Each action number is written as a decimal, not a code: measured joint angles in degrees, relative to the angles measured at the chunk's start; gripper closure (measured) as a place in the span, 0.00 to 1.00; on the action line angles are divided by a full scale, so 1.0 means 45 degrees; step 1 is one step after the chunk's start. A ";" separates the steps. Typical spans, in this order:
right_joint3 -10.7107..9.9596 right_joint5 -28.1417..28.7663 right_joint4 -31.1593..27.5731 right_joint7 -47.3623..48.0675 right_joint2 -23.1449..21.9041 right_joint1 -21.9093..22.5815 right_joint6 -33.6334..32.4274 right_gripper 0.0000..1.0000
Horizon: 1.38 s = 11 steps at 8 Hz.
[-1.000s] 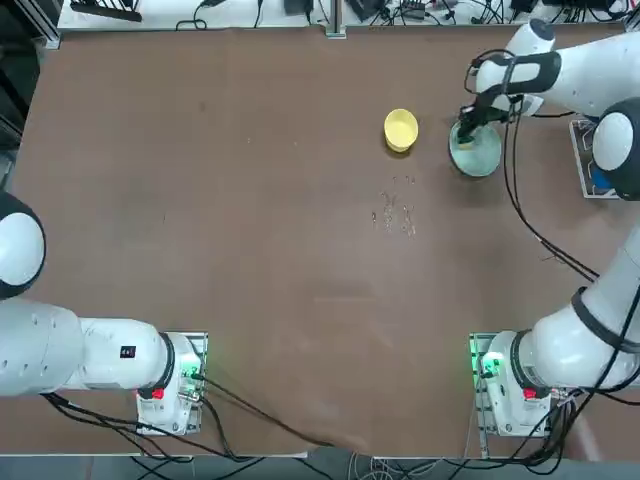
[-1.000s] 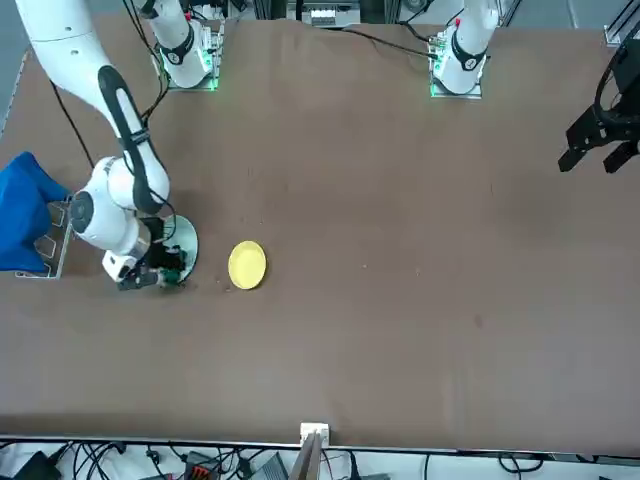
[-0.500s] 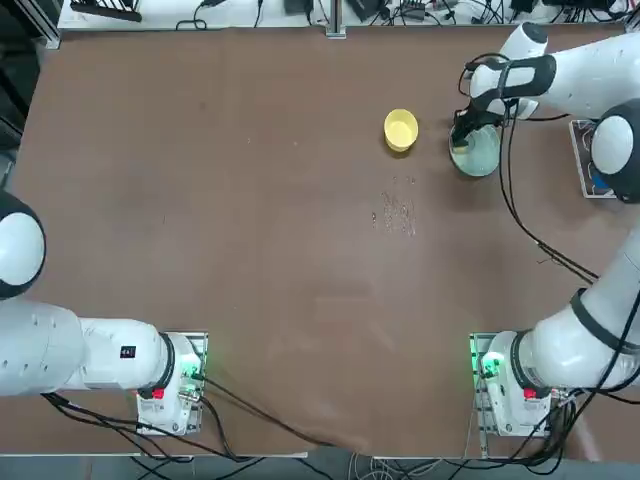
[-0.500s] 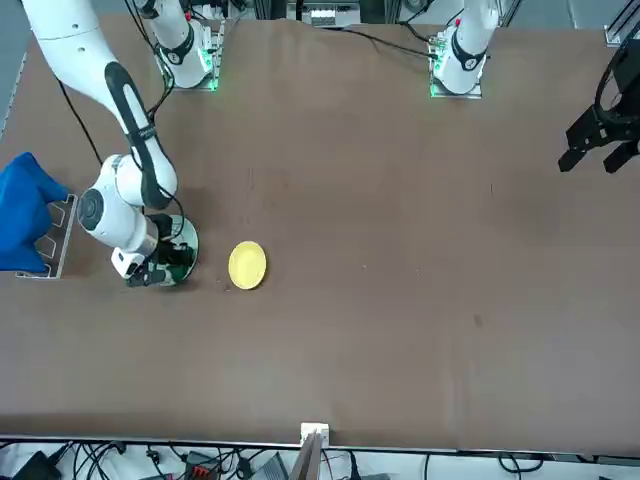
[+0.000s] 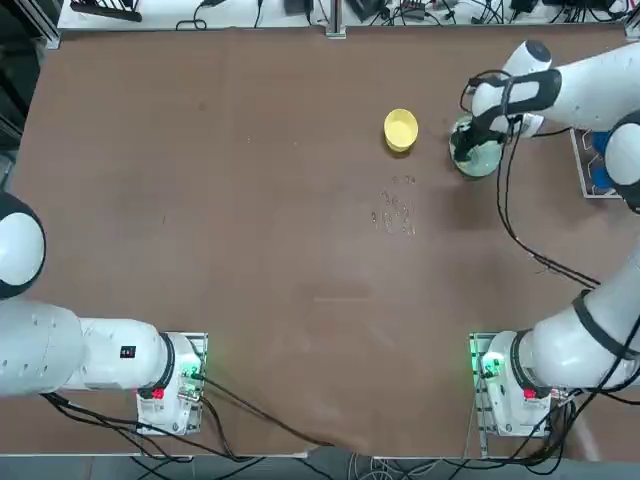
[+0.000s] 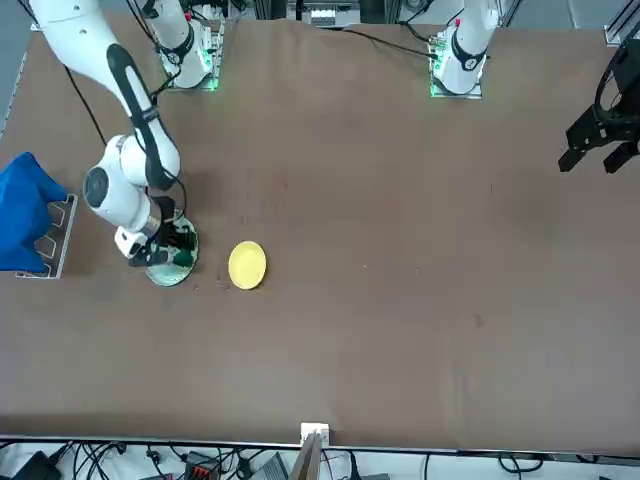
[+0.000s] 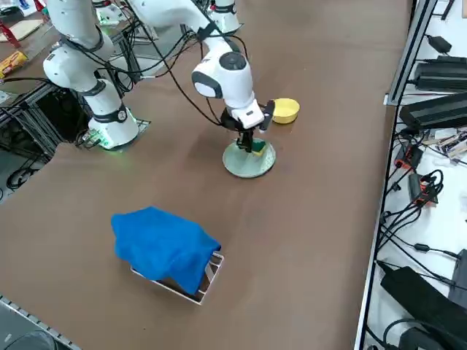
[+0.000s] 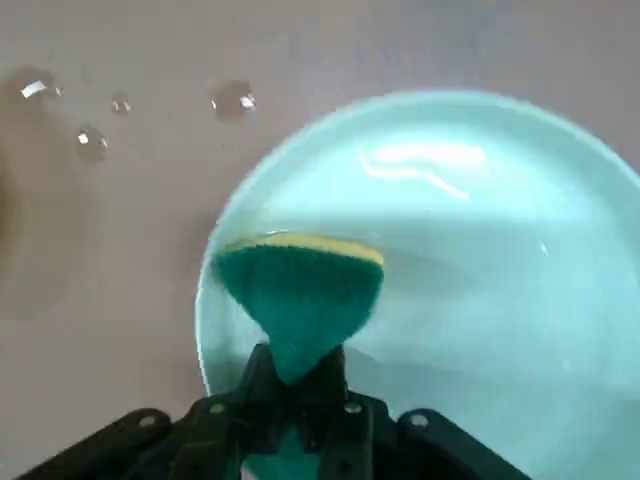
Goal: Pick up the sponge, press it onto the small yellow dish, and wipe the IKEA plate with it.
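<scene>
Claw: your right claw (image 8: 296, 400) is clenched on the sponge (image 8: 298, 300), pinching it so hard that the green scouring side bunches into a wedge, with the yellow foam edge showing beyond it. It hangs over the IKEA plate (image 8: 480, 300), near the rim that faces the small yellow dish (image 5: 401, 130).

Contact: the sponge sits low over the plate, but you cannot tell from these views whether it presses on the plate.

What has just changed: over the last second the claw has slid across the plate, from the far rim toward the robot's side. The plate itself has not shifted on the surface (image 5: 250, 250).

What that means: this looks like a wiping stroke in progress, so you are probably in the last step of the task, with the pick-up done.

IKEA plate: pale mint green, flat, with glossy streaks that may be a film of water. Nothing lies in it besides the sponge above it.

Small yellow dish: it stands just beside the plate, apart from it, and looks empty.

Around them: a few droplets sit on the surface near the plate's rim.
</scene>
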 joint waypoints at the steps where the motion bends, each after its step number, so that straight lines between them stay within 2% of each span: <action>1: -0.0008 0.0000 -0.0406 -0.0045 -0.0250 -0.0191 0.0031 0.91; 5: 0.0002 0.0054 -0.0848 -0.2668 -0.0545 -0.2173 0.0029 0.91; 11: 0.0067 0.0076 0.1139 -0.3143 0.0725 -0.2370 -0.0099 0.91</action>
